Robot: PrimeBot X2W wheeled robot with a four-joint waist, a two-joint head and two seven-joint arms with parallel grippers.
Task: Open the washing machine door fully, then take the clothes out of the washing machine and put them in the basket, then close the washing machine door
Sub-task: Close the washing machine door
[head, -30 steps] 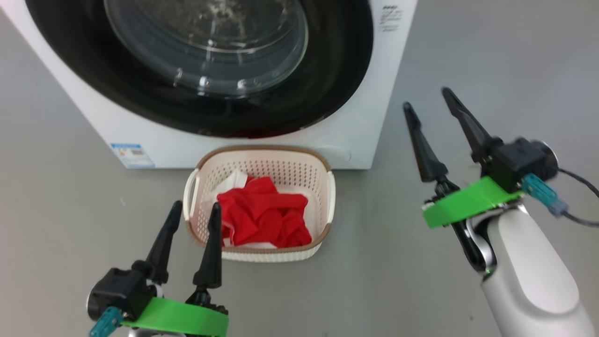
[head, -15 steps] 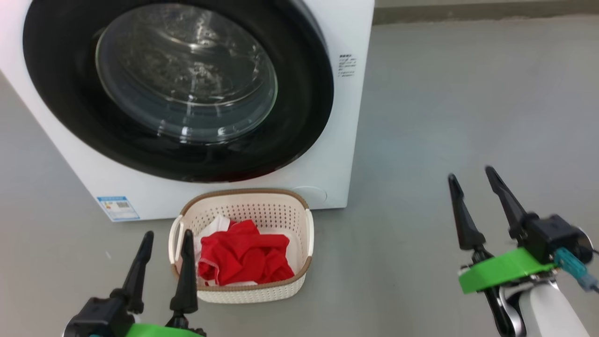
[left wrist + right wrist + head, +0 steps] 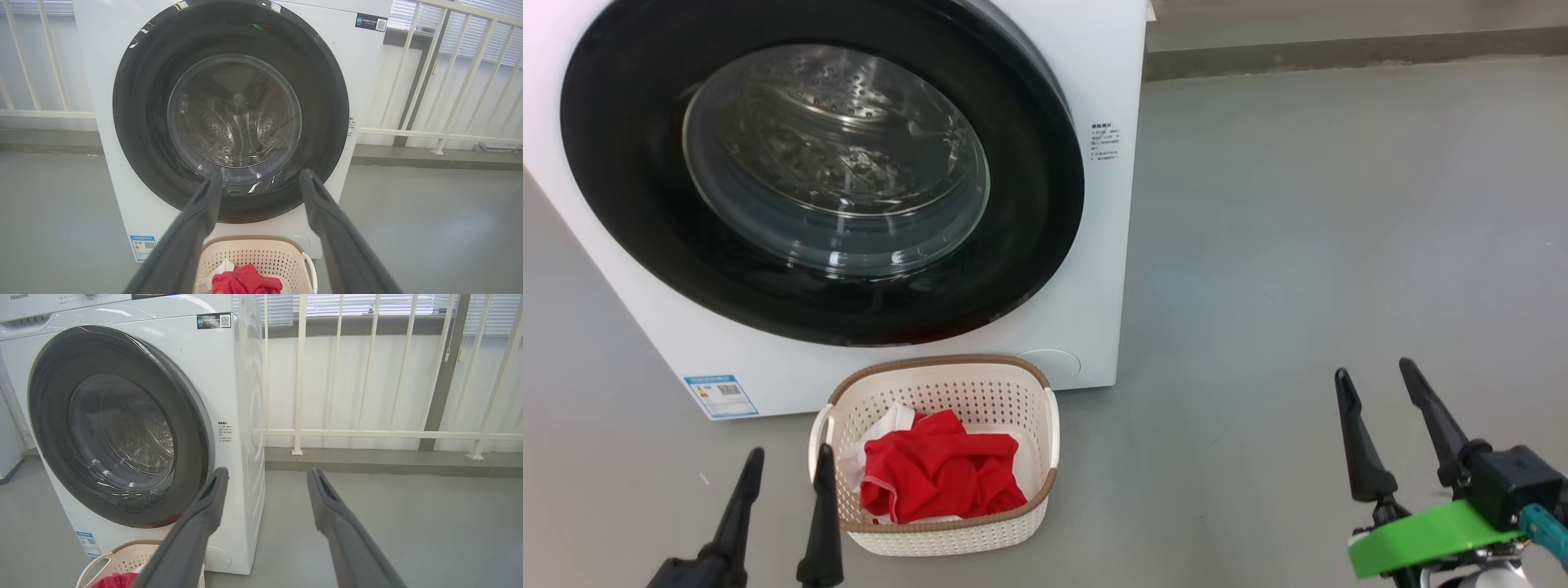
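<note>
The white washing machine (image 3: pixel 1111 245) (image 3: pixel 102 81) (image 3: pixel 241 396) stands before me with its door (image 3: pixel 1029 204) (image 3: pixel 139 122) (image 3: pixel 192 428) shut flat against the front. The drum seen through the glass holds nothing red. The cream basket (image 3: pixel 935 369) (image 3: pixel 253 244) (image 3: pixel 118 555) sits on the floor just below the door, with the red clothes (image 3: pixel 935 478) (image 3: pixel 245 283) (image 3: pixel 112 582) piled inside. My left gripper (image 3: pixel 788 461) (image 3: pixel 261 177) is open beside the basket's left handle. My right gripper (image 3: pixel 1374 376) (image 3: pixel 267 475) is open over bare floor, well right of the machine.
Grey floor (image 3: pixel 1339 245) spreads to the right of the machine. A white railing (image 3: pixel 367 433) with blinds behind it runs along the back wall above a low kerb. A blue energy sticker (image 3: pixel 719 394) is on the machine's lower left front.
The head camera has tilted up and back, so the machine and basket sit lower and smaller in view. Both grippers stay open and have dropped toward the bottom edge.
</note>
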